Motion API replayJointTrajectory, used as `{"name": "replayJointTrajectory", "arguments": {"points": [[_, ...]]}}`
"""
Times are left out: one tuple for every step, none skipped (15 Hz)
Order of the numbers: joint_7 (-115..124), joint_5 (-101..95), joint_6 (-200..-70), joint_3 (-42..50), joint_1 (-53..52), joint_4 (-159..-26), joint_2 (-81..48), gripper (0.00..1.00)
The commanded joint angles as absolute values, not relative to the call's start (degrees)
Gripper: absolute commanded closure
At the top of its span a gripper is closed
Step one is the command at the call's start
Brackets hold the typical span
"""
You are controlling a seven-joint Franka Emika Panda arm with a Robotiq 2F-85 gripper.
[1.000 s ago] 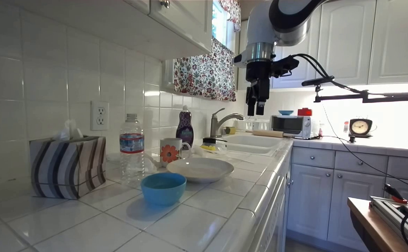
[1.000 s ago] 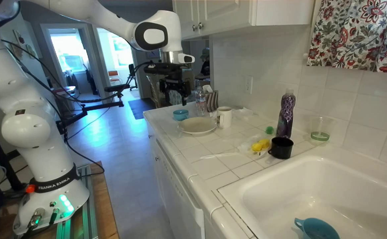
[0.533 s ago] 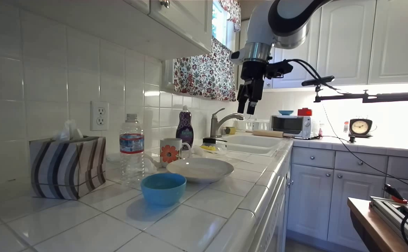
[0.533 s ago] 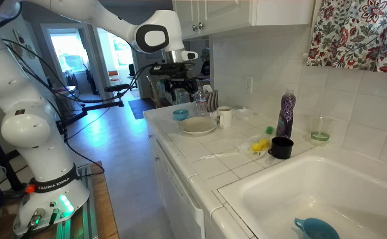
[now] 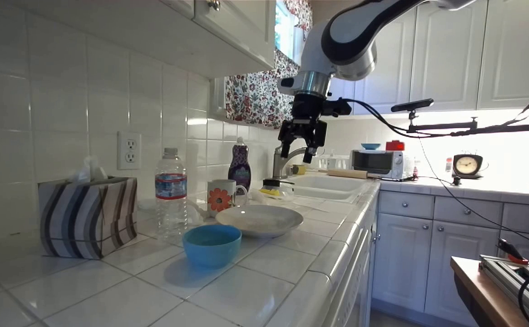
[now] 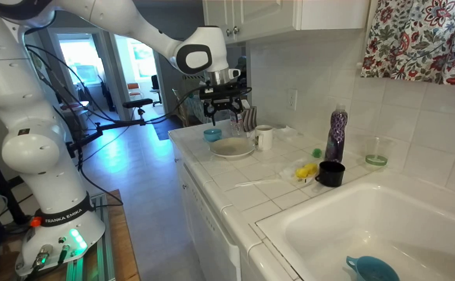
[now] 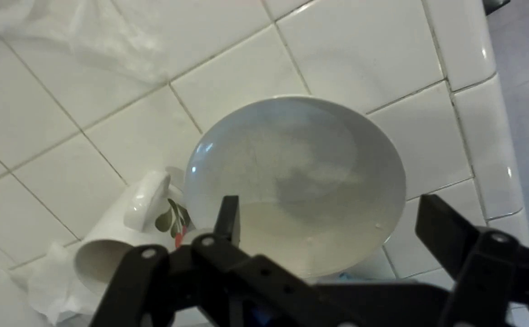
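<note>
Plainly, the end effector (image 7: 328,213) grips nothing: its two fingers (image 7: 231,215) stand wide apart, well above the table (image 5: 110,304) and touching none of the things on it. In the wrist view the white plate (image 7: 291,154) shows between and beyond the fingertips; it rests flat on the table. Judging from this, the handling seems at an early stage: no grasp is made, nothing is lifted, and any contact is left undone. The arm (image 6: 145,31) stretches out over the table and bends close to the end effector, which points downward, with a slight lean in an exterior view. A floral mug (image 5: 221,196) stands upright just beside the plate, and a blue bowl (image 5: 212,247) sits near them. Farther out are a plastic water bottle (image 5: 171,186) and a striped tissue box (image 5: 87,215). Toward the sink (image 6: 368,210) stand a purple dish-soap bottle (image 6: 336,136) and a black mug (image 6: 330,174).
</note>
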State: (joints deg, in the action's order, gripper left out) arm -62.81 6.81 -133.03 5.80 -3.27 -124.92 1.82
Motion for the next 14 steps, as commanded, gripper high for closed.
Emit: {"name": "replayJointTrajectory", "arguments": {"points": [[-71.22, 8.75, -132.78, 1.67, -3.47, -117.77, -5.35, 0.0], [-72.77, 8.72, -133.15, 0.11, -3.64, -115.86, -7.43, 0.0], [-74.58, 8.84, -133.03, -1.4, -3.7, -113.68, -9.5, 0.0], [-76.04, 8.95, -132.84, -2.84, -3.66, -111.63, -11.45, 0.0], [-76.53, 8.51, -132.48, -4.19, -3.71, -109.31, -13.79, 0.0], [-77.15, 8.07, -131.47, -5.37, -3.59, -106.98, -15.92, 0.0], [-78.41, 8.23, -130.33, -6.6, -3.28, -104.89, -17.86, 0.0], [-79.42, 8.01, -129.45, -7.55, -2.98, -103.19, -19.45, 0.0], [-80.83, 8.21, -127.84, -8.39, -2.48, -101.42, -20.98, 0.0], [-81.78, 7.95, -126.81, -8.94, -2.19, -100.19, -22.19, 0.0], [-83.38, 8.77, -125.26, -9.69, -1.59, -98.64, -23.5, 0.0], [-84.58, 8.43, -123.45, -10.03, -1.29, -97.23, -24.51, 0.0], [-85.79, 7.95, -121.85, -10.31, -1.09, -95.98, -25.51, 0.0], [-86.72, 7.52, -120.4, -10.41, -0.95, -95.05, -26.06, 0.0]]}}
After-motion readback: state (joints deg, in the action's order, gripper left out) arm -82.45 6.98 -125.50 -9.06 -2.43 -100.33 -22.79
